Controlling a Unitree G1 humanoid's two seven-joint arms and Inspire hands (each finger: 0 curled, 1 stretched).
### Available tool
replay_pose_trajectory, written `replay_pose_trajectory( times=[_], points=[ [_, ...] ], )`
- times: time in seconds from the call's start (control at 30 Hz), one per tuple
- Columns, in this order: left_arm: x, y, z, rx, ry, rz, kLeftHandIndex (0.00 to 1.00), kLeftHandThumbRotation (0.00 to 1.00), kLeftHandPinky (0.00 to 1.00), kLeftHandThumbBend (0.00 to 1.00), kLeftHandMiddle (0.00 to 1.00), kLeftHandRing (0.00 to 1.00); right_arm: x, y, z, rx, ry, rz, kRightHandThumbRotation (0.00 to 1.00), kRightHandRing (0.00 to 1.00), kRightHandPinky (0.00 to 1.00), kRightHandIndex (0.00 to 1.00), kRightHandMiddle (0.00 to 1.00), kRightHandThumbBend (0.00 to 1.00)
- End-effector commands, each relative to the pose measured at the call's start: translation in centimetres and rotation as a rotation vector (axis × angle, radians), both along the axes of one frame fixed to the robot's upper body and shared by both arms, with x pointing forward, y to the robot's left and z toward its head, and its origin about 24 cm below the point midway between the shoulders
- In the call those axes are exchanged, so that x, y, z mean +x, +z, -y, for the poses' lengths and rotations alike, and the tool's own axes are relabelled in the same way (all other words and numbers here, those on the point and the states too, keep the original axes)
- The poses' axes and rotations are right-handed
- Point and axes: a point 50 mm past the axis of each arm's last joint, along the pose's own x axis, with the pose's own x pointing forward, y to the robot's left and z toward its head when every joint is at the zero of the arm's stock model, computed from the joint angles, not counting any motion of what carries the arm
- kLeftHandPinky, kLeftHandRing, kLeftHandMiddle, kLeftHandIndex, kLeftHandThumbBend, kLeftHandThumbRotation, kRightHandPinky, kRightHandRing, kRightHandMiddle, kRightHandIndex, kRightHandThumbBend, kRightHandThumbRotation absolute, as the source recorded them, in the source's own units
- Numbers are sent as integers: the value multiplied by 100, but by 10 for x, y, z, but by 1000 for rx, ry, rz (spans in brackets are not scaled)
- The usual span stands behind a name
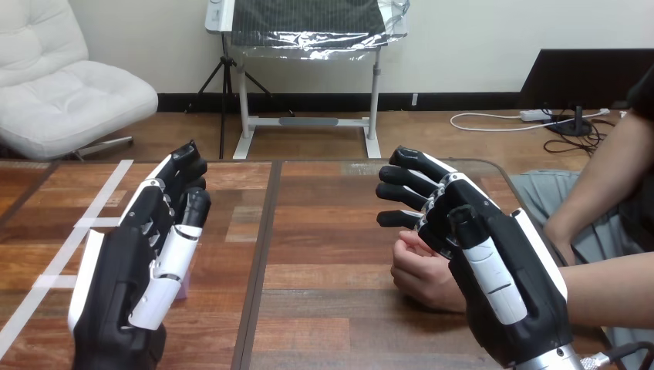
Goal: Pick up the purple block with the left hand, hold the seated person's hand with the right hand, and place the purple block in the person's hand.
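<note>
Purple block (186, 287), pale sliver, behind loose-fingered left robot hand (127, 266); right robot hand (493, 258) likewise loose-fingered.

A white armchair (69, 92) and metal stand (308, 122) sit on wood floor (432, 135) beyond the wooden table (324, 200).

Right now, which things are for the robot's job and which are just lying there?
For the job: purple block, left hand, right hand, person's hand.
Just there: white tape strips on the table.
</note>
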Motion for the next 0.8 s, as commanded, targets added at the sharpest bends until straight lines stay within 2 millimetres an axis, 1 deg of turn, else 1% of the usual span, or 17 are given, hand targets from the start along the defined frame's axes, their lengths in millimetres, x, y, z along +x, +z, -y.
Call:
replay_pose_trajectory(
  times=[0.0, 0.13, 0.27, 0.43, 0.77],
  points=[
    [8, 11, 1, 25, -6, 63, 87, 73, 96, 49, 87, 89, 9, 22, -2, 7, 16, 114, 76, 81, 71, 83, 82, 73],
    [8, 11, 0, 44, -1, 57, 86, 72, 95, 50, 87, 88, 9, 22, -2, 4, 13, 116, 76, 81, 71, 83, 82, 73],
    [9, 11, -1, 80, 6, 64, 86, 71, 94, 45, 86, 87, 9, 22, -2, -5, 11, 119, 77, 81, 71, 83, 82, 73],
    [10, 10, -2, 104, 14, 72, 85, 68, 88, 41, 85, 85, 8, 22, -2, -9, 9, 120, 77, 81, 70, 83, 82, 72],
    [13, 8, -6, 212, 49, 60, 84, 66, 78, 40, 84, 83, 9, 22, -2, -6, 10, 122, 78, 81, 70, 83, 82, 72]
  ],
)
